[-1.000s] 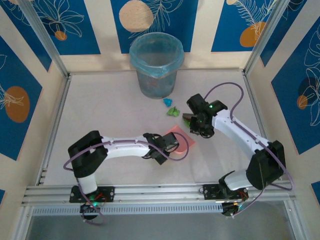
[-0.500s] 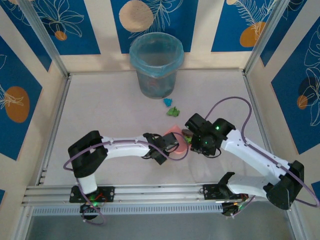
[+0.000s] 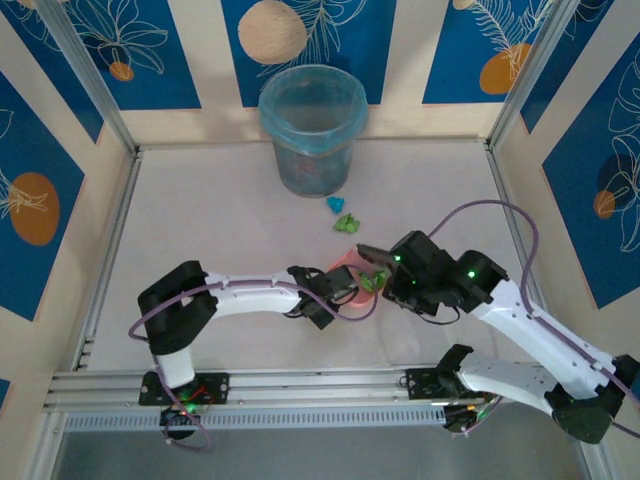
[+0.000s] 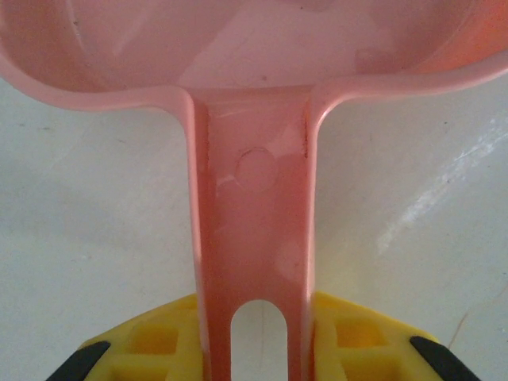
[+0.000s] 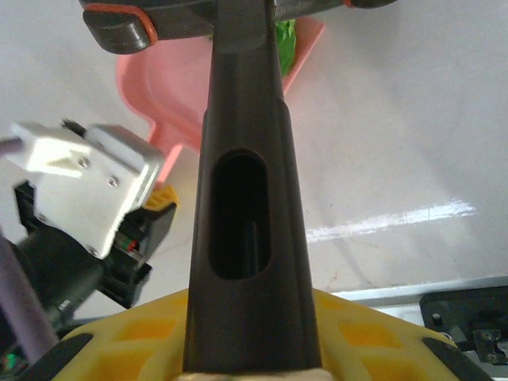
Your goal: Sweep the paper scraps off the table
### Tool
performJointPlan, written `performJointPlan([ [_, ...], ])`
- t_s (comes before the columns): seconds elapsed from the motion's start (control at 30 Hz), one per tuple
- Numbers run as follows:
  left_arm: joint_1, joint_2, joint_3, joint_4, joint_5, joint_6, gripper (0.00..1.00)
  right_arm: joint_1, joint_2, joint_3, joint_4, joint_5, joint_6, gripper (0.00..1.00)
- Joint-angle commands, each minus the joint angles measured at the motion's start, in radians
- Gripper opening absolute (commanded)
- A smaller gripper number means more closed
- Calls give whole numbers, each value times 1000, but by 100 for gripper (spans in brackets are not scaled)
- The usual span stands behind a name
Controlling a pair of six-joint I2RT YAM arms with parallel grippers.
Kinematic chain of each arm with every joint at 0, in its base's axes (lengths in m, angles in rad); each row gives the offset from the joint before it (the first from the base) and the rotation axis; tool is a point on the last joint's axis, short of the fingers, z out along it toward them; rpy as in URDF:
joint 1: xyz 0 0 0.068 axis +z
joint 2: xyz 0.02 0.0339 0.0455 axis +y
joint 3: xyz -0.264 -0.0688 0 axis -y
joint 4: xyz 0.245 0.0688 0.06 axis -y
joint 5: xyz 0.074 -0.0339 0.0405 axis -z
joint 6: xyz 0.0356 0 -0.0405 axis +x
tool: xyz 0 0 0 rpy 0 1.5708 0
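While the left gripper point(image 4: 254, 349) is clamped on the dustpan point(image 4: 254, 198) and the right gripper point(image 5: 246, 341) on the brush point(image 5: 246, 198), a green scrap point(image 3: 372, 282) is seen at the pan's lip, two scraps point(image 3: 347, 222) on the table point(image 3: 220, 220) beyond; the lip should be pressed flat.

The pan of the pink plastic dustpan point(image 4: 238, 48) is cut off by the left wrist view's top edge. From the right wrist, 1 crumpled green paper scrap point(image 5: 286, 44) is half hidden behind the dark plastic brush handle point(image 5: 246, 182) (its head is cropped above). The contents of the translucent blue bin point(image 3: 313, 128) are too blurred to be told.
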Motion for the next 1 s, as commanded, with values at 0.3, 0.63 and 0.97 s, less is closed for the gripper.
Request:
performJointPlan([
  [0.3, 2, -53, -17, 7, -42, -8, 0, -213, 59, 26, -147, 0, -149, 0],
  [0.63, 2, -36, -13, 9, -35, -4, 0, -206, 124, -45, -130, -95, -176, 0],
  [0.97, 4, -59, -26, 18, -74, -5, 0, -91, 210, 27, -111, -150, -196, 0],
])
